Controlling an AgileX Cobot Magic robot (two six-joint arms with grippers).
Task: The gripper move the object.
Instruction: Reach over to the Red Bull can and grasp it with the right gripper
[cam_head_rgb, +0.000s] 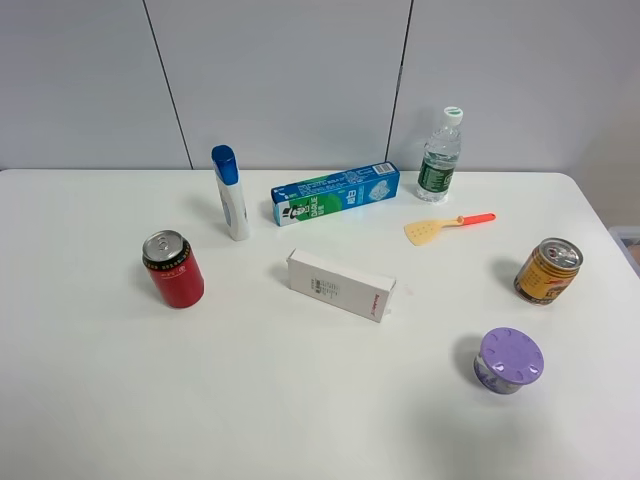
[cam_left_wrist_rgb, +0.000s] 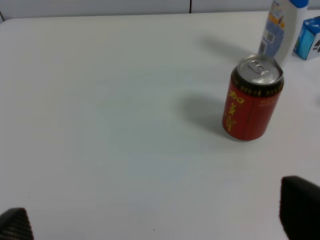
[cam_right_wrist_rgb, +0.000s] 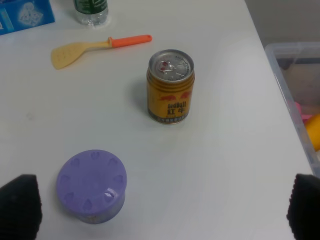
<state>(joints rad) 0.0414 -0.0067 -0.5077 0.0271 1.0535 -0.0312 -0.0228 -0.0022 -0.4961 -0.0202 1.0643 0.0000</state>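
yellow can (cam_right_wrist_rgb: 170, 92) ×1 | red can (cam_left_wrist_rgb: 252, 102) ×1 | left pincer (cam_left_wrist_rgb: 157, 220), right pincer (cam_right_wrist_rgb: 161, 207): both spread wide, seemingly empty

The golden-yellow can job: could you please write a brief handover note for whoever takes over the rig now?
Left gripper: open, empty, short of the red can.
Right gripper: open, empty, facing the golden-yellow can.
Can: upright near the right edge of the table, beyond the purple-lidded jar.
Done: nothing; can not yet grasped.
Left to do: grasp and move it.
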